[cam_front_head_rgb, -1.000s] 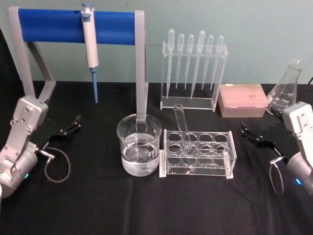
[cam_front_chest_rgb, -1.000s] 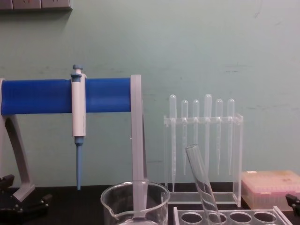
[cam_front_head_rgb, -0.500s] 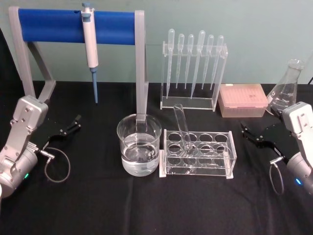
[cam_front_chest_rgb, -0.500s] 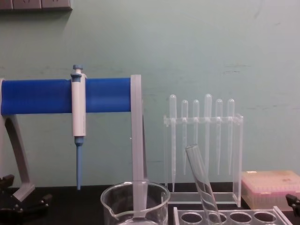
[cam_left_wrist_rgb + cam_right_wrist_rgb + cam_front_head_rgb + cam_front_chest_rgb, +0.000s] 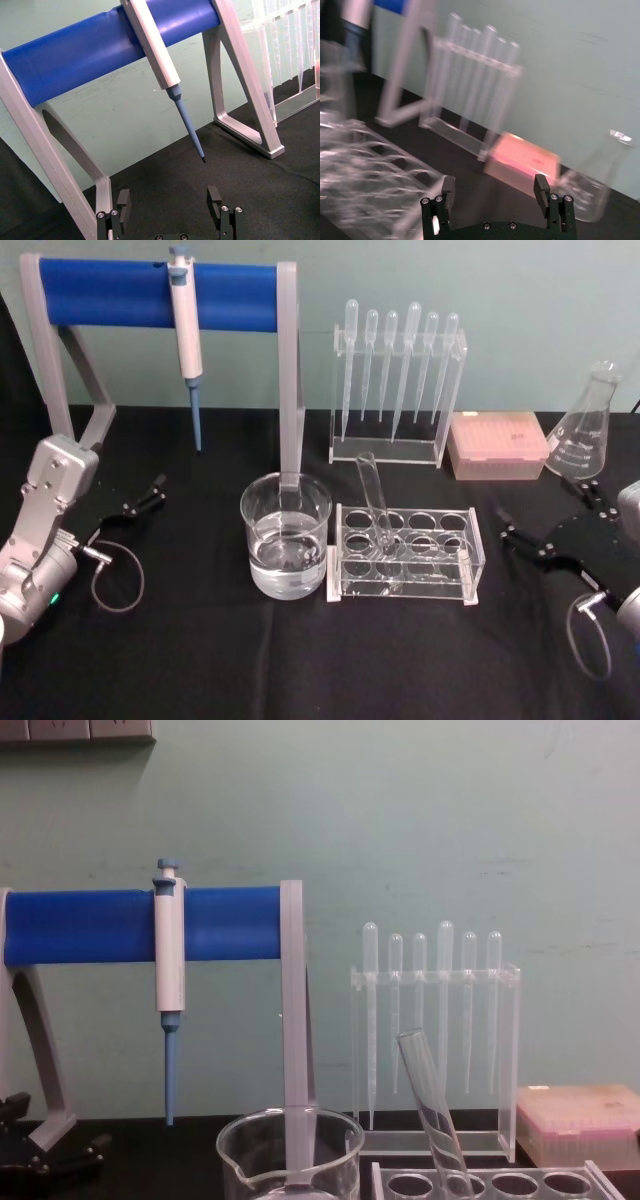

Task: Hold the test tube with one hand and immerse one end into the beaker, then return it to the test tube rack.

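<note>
The test tube [image 5: 374, 500] is a clear glass tube leaning in a clear rack [image 5: 405, 558] at the table's middle, its open rim up; the chest view shows the test tube [image 5: 432, 1105] tilted too. Just left of the rack stands the beaker [image 5: 285, 536], partly filled with clear liquid, and its rim shows in the chest view [image 5: 290, 1152]. My right gripper [image 5: 548, 512] hovers open to the right of the rack, well apart from the tube, with nothing between its fingers [image 5: 494, 187]. My left gripper [image 5: 143, 498] rests open at the table's left [image 5: 169, 200].
A blue-barred stand [image 5: 150, 290] holding a pipettor [image 5: 185, 320] fills the back left. Behind the tube rack stands a rack of plastic pipettes [image 5: 395, 380]. A pink tip box [image 5: 497, 443] and a conical flask [image 5: 583, 425] sit at the back right.
My right arm has risen a little and moved to the right, and its wrist has turned; the gripper has left the chest view. The left arm, tube and beaker have not moved.
</note>
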